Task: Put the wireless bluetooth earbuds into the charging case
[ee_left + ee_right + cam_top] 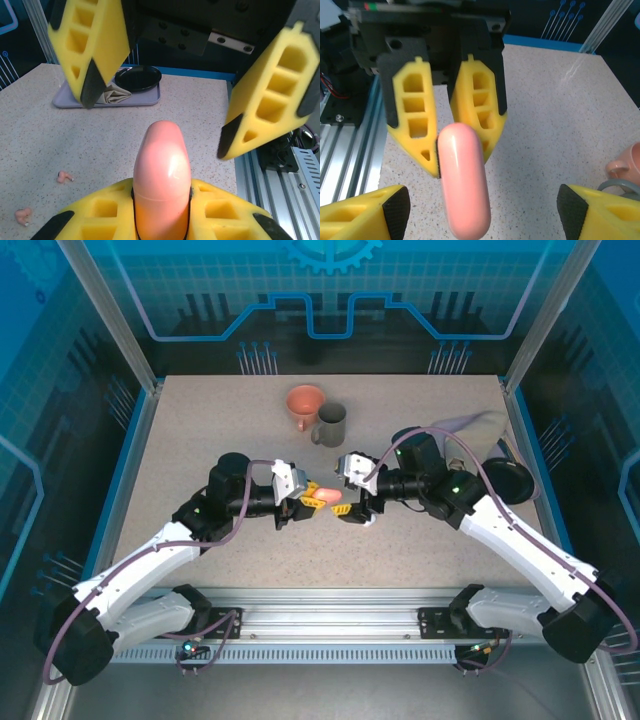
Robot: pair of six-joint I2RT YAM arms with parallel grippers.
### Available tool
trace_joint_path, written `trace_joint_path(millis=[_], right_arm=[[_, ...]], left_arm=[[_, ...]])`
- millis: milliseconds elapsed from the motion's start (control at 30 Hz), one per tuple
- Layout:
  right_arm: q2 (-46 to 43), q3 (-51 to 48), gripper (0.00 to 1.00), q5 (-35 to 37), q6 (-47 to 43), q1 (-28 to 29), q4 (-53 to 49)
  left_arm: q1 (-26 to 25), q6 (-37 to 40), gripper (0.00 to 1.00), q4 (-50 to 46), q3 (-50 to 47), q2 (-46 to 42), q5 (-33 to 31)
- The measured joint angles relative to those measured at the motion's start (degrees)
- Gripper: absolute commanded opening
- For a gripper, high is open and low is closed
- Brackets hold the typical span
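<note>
My left gripper is shut on a salmon-pink charging case and holds it above the table's middle. In the left wrist view the case stands pinched between my left gripper's yellow fingers, with a thin seam showing and the lid closed. My right gripper faces it, open. In the right wrist view the case's free end lies between my right gripper's spread fingertips, touching neither. Two pink earbuds lie on the table below.
A salmon cup and a grey mug stand at the back centre. At the right, a lilac tray carries a folded cloth and a black dish. The metal rail runs along the near edge.
</note>
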Motion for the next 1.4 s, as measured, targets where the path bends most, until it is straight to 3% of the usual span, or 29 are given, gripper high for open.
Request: trace_joint_path(millis=[1400], right_arm=[[0.33,1.62,0.71,4.44,1.25,-1.79,1.68]], left_arm=[[0.0,0.24,0.0,-0.96,0.02,0.0,-1.9]])
